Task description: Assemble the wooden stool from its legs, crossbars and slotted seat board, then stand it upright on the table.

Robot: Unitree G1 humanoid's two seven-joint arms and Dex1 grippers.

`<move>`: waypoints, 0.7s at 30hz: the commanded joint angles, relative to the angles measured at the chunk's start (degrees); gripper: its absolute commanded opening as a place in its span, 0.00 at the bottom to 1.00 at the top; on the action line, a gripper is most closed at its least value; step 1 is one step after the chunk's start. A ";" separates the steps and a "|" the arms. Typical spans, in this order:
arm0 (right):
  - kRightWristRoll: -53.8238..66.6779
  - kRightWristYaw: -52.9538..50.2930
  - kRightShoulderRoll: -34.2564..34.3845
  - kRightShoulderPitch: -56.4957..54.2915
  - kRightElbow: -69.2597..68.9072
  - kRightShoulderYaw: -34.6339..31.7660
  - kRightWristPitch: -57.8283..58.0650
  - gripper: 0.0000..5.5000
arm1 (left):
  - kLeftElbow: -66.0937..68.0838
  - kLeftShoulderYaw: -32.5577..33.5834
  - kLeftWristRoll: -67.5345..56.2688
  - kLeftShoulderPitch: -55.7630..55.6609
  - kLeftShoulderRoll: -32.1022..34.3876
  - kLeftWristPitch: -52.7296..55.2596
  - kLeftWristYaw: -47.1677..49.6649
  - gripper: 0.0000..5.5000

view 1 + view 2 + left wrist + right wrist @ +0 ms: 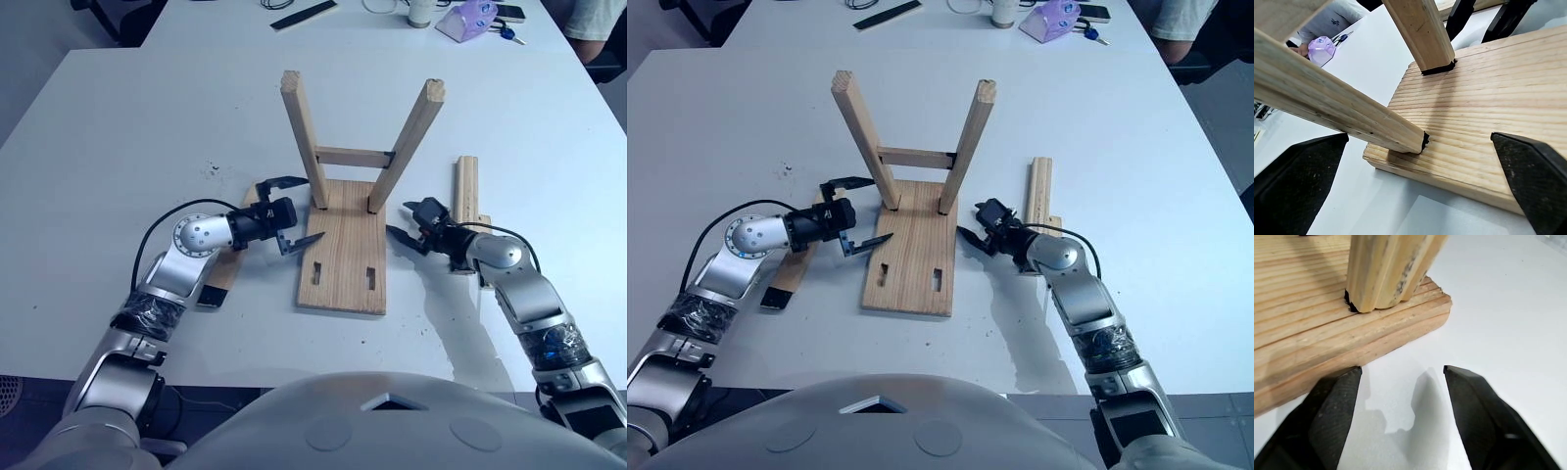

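Between the two pincers, the slotted seat board [343, 259] lies flat on the white desk [147, 127]. Its two empty slots [318, 269] sit in the end closest to the robot. The left pincer [313, 208] hangs at the board's left edge with its jaws spread wide. One fingertip [315, 236] reaches over the board's surface, and the other stands higher, beside the base of the left leg [304, 137]. Behind this pincer, under its arm, a loose wooden piece [792, 272] with a dark end rests on the desk. Across the board, the right pincer [400, 217] hovers just off the board's right edge, only partly open and holding nothing. Its dark fingers [1332, 406] bracket bare desk, with the board's corner just ahead of them. The right leg [411, 142] rises from its slot a little past that pincer. Both legs lean slightly outward, joined by a crossbar [353, 157] between them. Beyond the right pincer and to its outer side, another wooden leg piece [467, 191] lies flat. Far past both pincers are a black strip [304, 15] and a purple object [468, 20].
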 commanded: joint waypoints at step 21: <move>-8.45 -23.95 8.51 37.44 -33.65 -7.03 7.83 0.56 | -15.91 5.68 0.65 14.17 -1.23 10.58 7.23 0.98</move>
